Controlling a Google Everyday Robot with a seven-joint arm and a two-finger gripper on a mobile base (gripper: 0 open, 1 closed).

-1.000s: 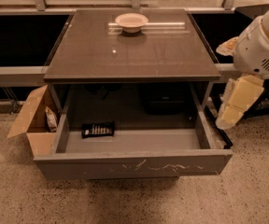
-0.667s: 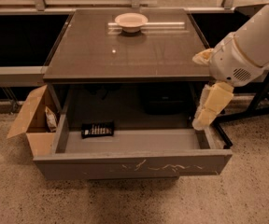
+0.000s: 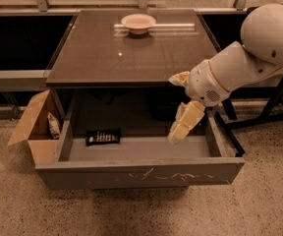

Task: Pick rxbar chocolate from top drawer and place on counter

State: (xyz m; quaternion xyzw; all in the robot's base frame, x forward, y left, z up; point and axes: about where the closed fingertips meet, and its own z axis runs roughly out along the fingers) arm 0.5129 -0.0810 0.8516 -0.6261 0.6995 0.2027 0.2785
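The white arm (image 3: 240, 65) reaches in from the right, its hand (image 3: 183, 127) hanging downward below the bent wrist (image 3: 206, 81).

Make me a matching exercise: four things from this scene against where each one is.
1 rxbar chocolate
2 bowl
3 cardboard box
4 gripper

A on the counter, far edge
B on the floor, left of the top drawer
C inside the top drawer, left part
D over the drawer's right part

Pairs: 1-C, 2-A, 3-B, 4-D

Speckled beige floor (image 3: 131, 215), brown cardboard box (image 3: 32, 124) left, warm light.
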